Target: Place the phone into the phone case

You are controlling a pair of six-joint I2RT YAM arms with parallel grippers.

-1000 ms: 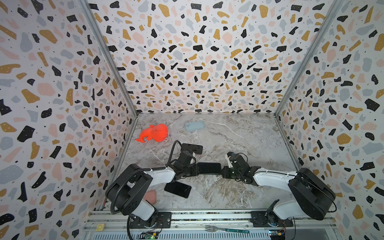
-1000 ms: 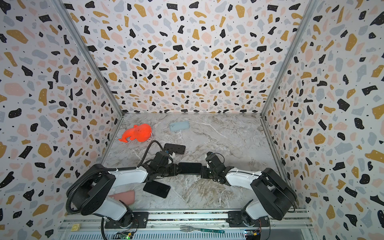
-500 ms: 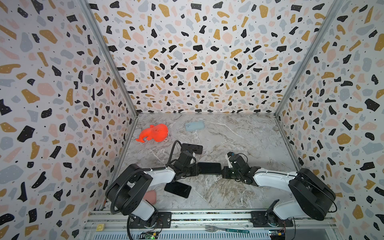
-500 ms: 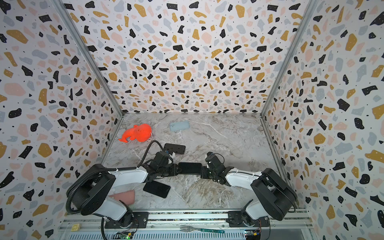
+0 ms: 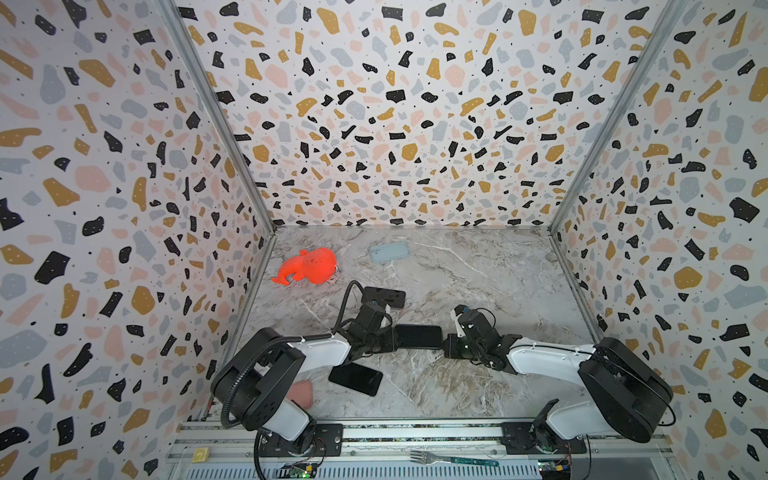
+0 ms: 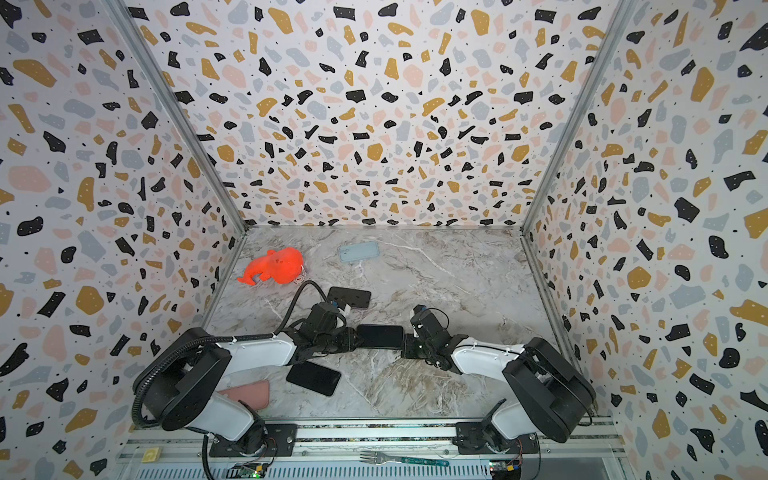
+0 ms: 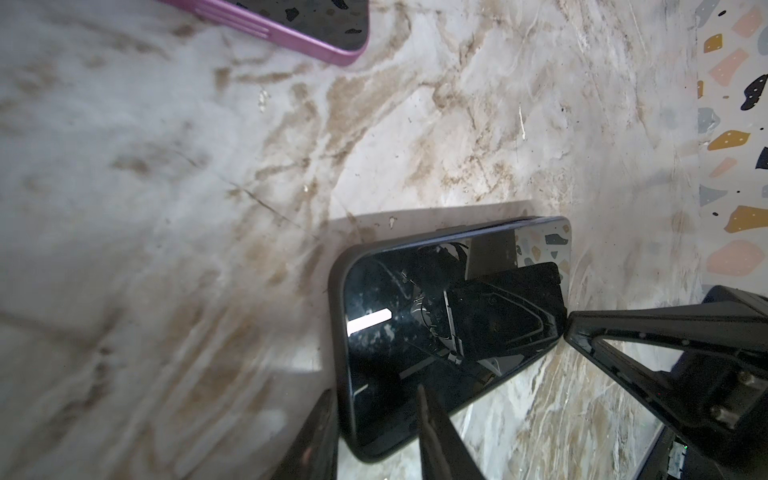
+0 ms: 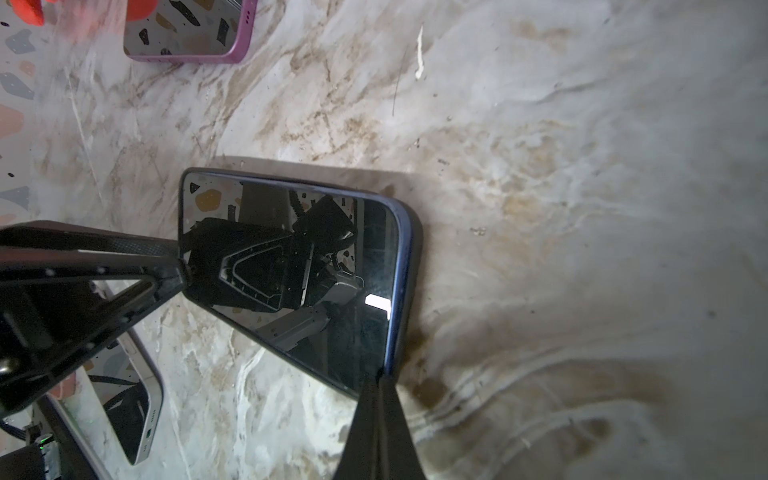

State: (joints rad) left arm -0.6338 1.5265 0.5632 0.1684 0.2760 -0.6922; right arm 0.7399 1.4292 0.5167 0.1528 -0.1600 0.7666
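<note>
Touching one short end with pinched-together tips, our right gripper [image 8: 379,380] meets the dark-blue glass phone [image 8: 291,270], which lies flat on the marble-patterned table [image 5: 478,282]. Our left gripper [image 7: 374,390] clamps the opposite end. Only the wrist views reveal the black matte phone case [image 7: 337,332] rimming it.

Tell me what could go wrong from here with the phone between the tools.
1. The shut right tool touches only a corner of the phone; it may slip off the glossy glass.
2. The phone's blue edge shows above the black case, so pushing might pop it out.
</note>
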